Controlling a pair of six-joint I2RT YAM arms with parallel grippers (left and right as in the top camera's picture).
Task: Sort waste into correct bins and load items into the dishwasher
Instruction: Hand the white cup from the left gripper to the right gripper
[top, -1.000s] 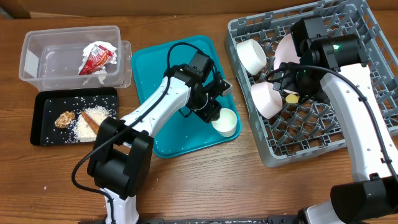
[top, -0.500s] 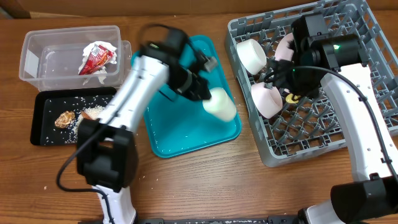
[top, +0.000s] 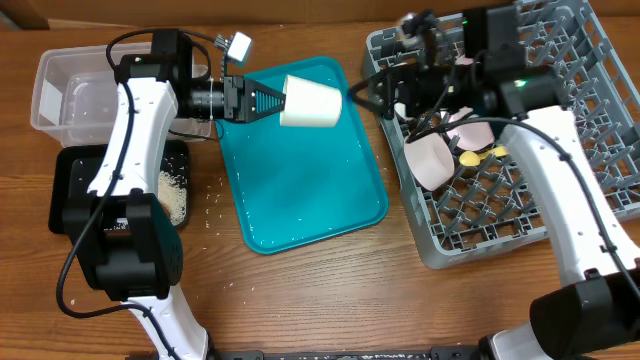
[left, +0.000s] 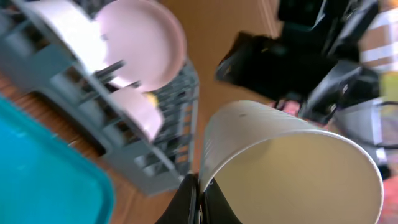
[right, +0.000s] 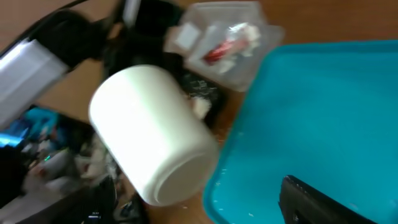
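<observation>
My left gripper (top: 265, 100) is shut on the rim of a small white cup (top: 310, 102) and holds it sideways above the teal tray (top: 300, 190). In the left wrist view the jaws (left: 200, 199) pinch the cup's rim (left: 292, 162). My right gripper (top: 372, 90) is open, just right of the cup and apart from it. The right wrist view shows the cup's base (right: 152, 137) and both fingers (right: 311, 199). The grey dish rack (top: 440, 255) holds a white bowl (top: 430, 160), a plate (top: 470, 130) and a yellow spoon (top: 470, 157).
The clear tub (top: 70, 95) is at the far left, with the red wrapper showing in the right wrist view (right: 227, 43). The black tray (top: 70, 190) in front of it holds loose rice (top: 175, 195). My left arm hides part of both.
My left gripper has lifted the cup off the teal tray and swung it up and back, turned on its side. My right gripper has moved left out of the rack toward the cup.
</observation>
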